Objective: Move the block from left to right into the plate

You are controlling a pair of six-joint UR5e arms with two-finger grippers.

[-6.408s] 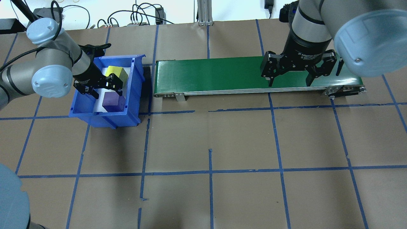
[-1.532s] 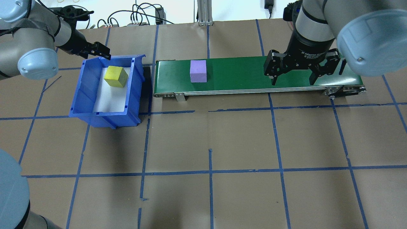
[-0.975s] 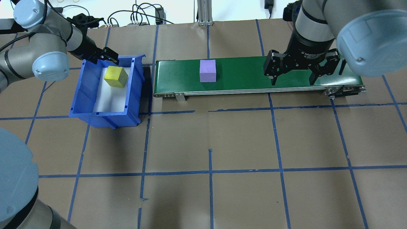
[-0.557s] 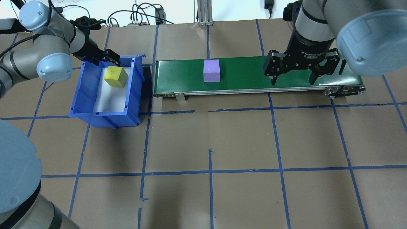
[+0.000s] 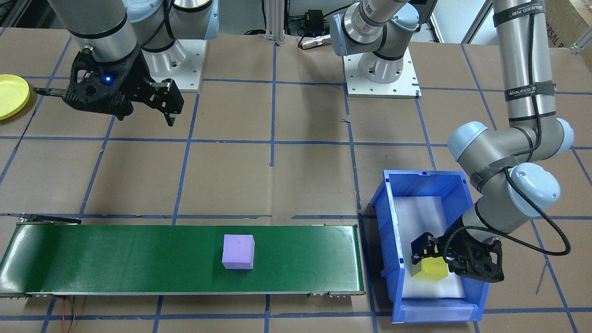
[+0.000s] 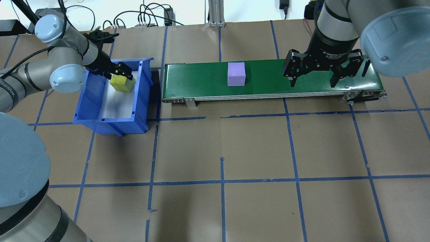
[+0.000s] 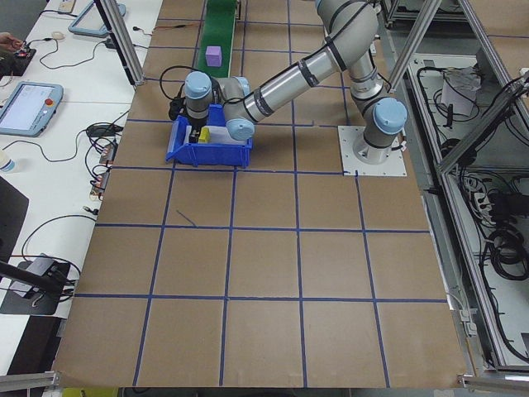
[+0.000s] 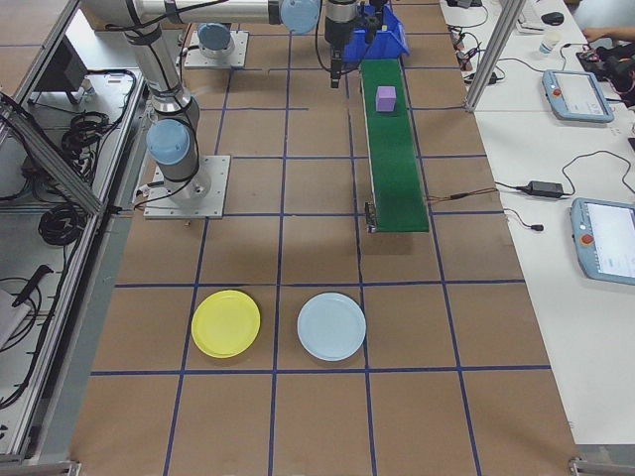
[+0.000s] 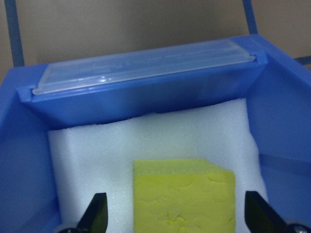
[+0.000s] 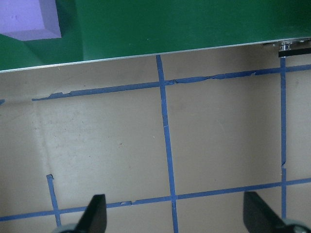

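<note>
Left jaws [image 9: 175,221] gape around the yellow block [image 9: 183,195] in the bin [image 6: 88,101]: sink deeper, centre, then squeeze. Right jaws [image 6: 314,75] hang released over the belt [image 6: 268,79], waiting on the purple block [image 6: 236,74]. The two plates sit well away on the desk [image 6: 221,151].

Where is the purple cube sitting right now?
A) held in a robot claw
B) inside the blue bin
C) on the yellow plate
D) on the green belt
D. The purple cube rests on the green belt with nothing touching it; the blue bin holds only the yellow cube.
</note>
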